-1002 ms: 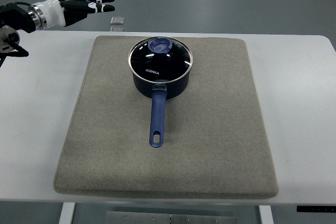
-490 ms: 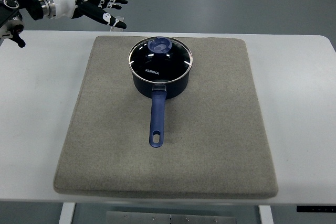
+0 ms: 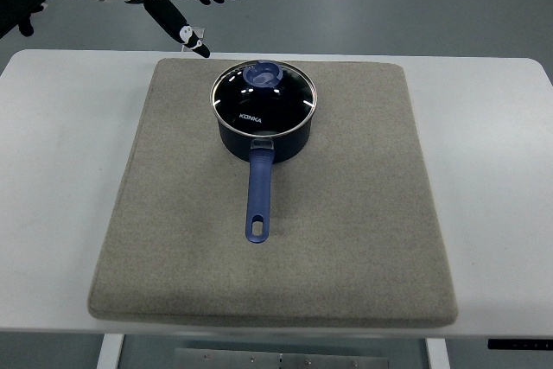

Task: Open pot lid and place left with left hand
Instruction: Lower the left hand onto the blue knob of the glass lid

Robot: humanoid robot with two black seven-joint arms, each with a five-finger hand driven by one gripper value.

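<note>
A dark blue pot (image 3: 263, 134) stands on the grey mat (image 3: 346, 231) near its far middle, its long blue handle (image 3: 258, 196) pointing toward me. A glass lid (image 3: 264, 98) with a blue knob (image 3: 263, 75) sits shut on the pot. My left hand (image 3: 192, 2) comes in from the top left, fingers spread and empty, with the thumb pointing down. It hangs up and to the left of the lid, apart from it. The right arm is out of view.
The mat lies on a white table (image 3: 60, 179). Bare mat shows to the left and right of the pot. A small grey object on the floor beyond the far table edge is mostly hidden behind my left hand.
My left hand has moved right and further up the picture, closer to the pot's side, and turned so the thumb points down. The pot and lid have not moved.
</note>
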